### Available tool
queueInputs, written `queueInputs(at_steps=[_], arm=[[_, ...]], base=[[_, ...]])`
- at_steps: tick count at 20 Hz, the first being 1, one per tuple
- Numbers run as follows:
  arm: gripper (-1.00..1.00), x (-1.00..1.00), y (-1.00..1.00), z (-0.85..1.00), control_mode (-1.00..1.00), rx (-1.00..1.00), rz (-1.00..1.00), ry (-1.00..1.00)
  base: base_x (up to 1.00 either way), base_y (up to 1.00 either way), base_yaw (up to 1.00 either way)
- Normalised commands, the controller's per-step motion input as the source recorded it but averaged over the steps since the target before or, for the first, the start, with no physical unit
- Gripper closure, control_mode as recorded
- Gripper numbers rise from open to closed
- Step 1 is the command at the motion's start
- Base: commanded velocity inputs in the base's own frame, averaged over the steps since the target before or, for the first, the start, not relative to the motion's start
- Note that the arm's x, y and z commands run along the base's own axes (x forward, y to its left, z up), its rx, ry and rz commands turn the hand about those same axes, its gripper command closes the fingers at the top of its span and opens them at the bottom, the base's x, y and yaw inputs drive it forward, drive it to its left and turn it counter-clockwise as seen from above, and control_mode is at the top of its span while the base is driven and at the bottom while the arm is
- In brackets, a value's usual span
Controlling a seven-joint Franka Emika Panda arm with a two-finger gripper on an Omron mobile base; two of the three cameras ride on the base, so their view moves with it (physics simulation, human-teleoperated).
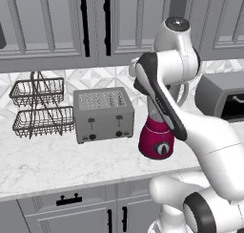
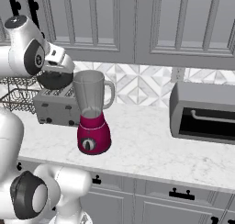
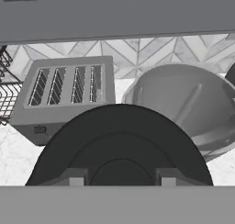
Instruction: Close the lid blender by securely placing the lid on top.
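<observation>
My claw (image 3: 122,182) is clamped on the black lid (image 3: 120,145), carried in the air just beside the open mouth of the blender (image 2: 94,117) jar, on the toaster (image 2: 55,106) side. To do this well, I judge I should slide across until the disc is centred over the rim, level it, then press straight down before letting go.

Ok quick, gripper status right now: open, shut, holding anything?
Gripper: shut on the lid, held up beside the open mouth of the blender, not yet on it.
</observation>
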Motion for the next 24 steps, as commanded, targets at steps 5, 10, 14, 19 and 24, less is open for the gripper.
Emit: queueInputs(at_steps=[5, 10, 14, 19, 24], arm=[[1.00, 0.00, -0.62, 0.09, -1.00, 0.00, -0.01, 0.00], [1.00, 0.01, -0.51, 0.12, -1.00, 0.00, 0.00, 0.00], [1.00, 0.02, -0.33, 0.08, -1.00, 0.00, 0.00, 0.00], [1.00, 0.16, -0.05, 0.00, -1.00, 0.00, 0.00, 0.00], [1.00, 0.24, 0.00, 0.00, -1.00, 0.00, 0.00, 0.00]], base=[[0.00, 0.00, 0.00], [0.00, 0.00, 0.00], [0.00, 0.00, 0.00], [0.00, 0.00, 0.00], [0.00, 0.00, 0.00]])
